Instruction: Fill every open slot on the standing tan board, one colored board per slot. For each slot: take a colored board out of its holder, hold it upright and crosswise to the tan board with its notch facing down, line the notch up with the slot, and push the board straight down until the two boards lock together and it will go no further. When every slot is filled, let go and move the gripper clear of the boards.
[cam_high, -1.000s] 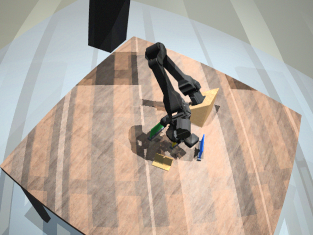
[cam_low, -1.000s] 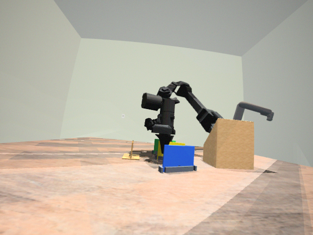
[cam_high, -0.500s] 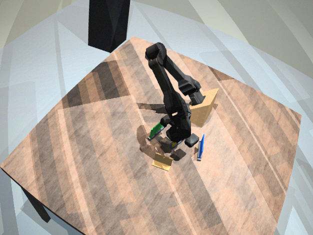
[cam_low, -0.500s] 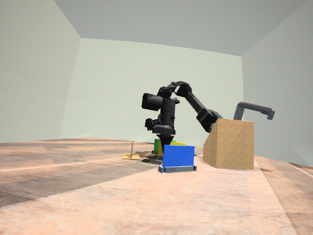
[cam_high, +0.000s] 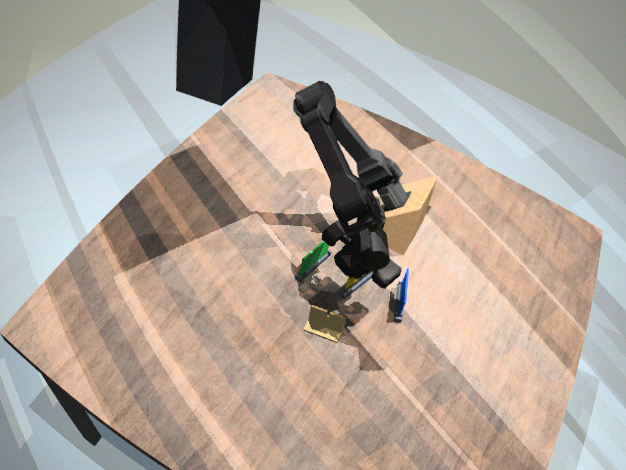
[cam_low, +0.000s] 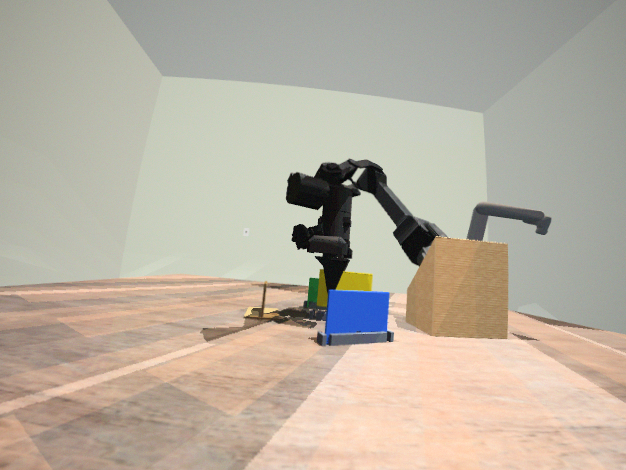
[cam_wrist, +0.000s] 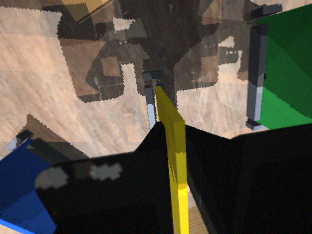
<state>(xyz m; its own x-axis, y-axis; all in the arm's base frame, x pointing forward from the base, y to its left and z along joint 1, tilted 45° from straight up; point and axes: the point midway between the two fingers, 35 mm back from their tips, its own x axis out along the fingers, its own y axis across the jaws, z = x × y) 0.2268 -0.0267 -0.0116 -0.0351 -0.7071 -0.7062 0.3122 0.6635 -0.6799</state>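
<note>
1. The yellow board (cam_high: 352, 281) (cam_low: 356, 281) (cam_wrist: 178, 160) is pinched upright in the claw (cam_low: 331, 288) (cam_wrist: 164, 126), apparently just above its holder (cam_high: 360, 284) (cam_low: 317, 314) (cam_wrist: 151, 112).
2. Extraction is judged underway; a further lift, then crosswise alignment over the tan board (cam_high: 326, 321) (cam_low: 263, 301) (cam_wrist: 87, 7), is called for.
3. Green (cam_high: 313, 259) (cam_low: 313, 290) (cam_wrist: 290, 70) and blue (cam_high: 403, 288) (cam_low: 358, 311) (cam_wrist: 22, 185) boards, standing either side, must be cleared.

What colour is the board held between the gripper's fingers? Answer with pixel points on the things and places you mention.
The board (cam_low: 358, 281) (cam_wrist: 178, 155) is yellow; the wrist view shows it best.
</note>
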